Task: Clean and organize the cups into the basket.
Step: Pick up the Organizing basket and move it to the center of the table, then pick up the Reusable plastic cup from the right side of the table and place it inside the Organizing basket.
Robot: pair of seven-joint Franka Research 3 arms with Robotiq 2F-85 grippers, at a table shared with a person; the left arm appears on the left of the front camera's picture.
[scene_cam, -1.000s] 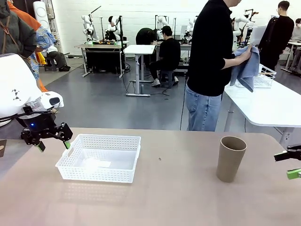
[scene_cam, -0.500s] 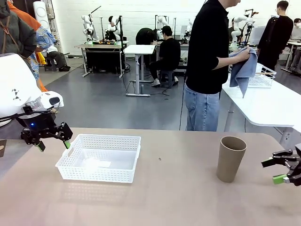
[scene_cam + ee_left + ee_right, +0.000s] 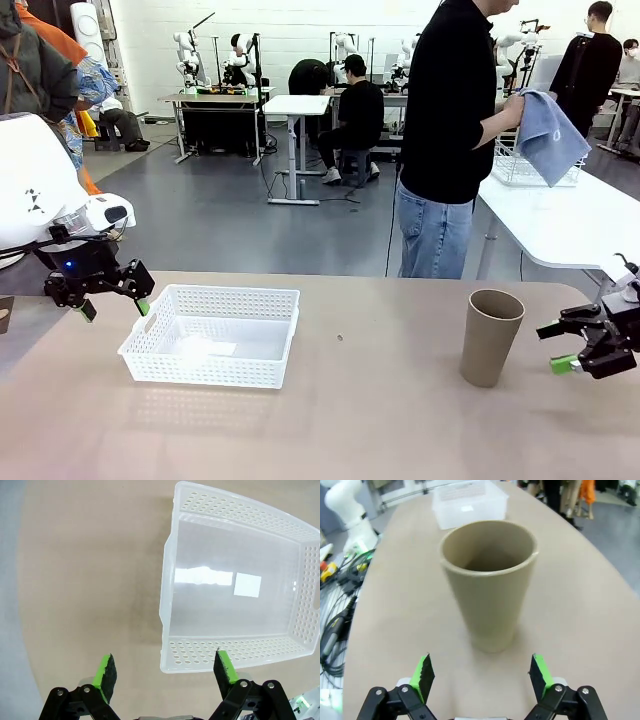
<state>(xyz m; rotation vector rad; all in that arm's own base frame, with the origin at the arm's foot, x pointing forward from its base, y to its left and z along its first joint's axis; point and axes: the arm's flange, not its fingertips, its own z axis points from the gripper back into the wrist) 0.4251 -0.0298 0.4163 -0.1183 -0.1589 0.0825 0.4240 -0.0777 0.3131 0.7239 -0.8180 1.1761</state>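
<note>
Right claw [image 3: 553, 347] (spread wide, empty) points level at the upright brown cup [image 3: 490, 337] beside it.

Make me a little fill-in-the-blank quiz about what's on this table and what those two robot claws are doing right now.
1. The brown cup stands ____ on the table.
2. The right gripper, its jaws ____, points at that cup without touching it.
3. The left gripper hangs beside the basket, which is ____ in colour.
4. The person beyond the table holds a ____ cloth.

Missing words: upright; open; white; blue.
</note>
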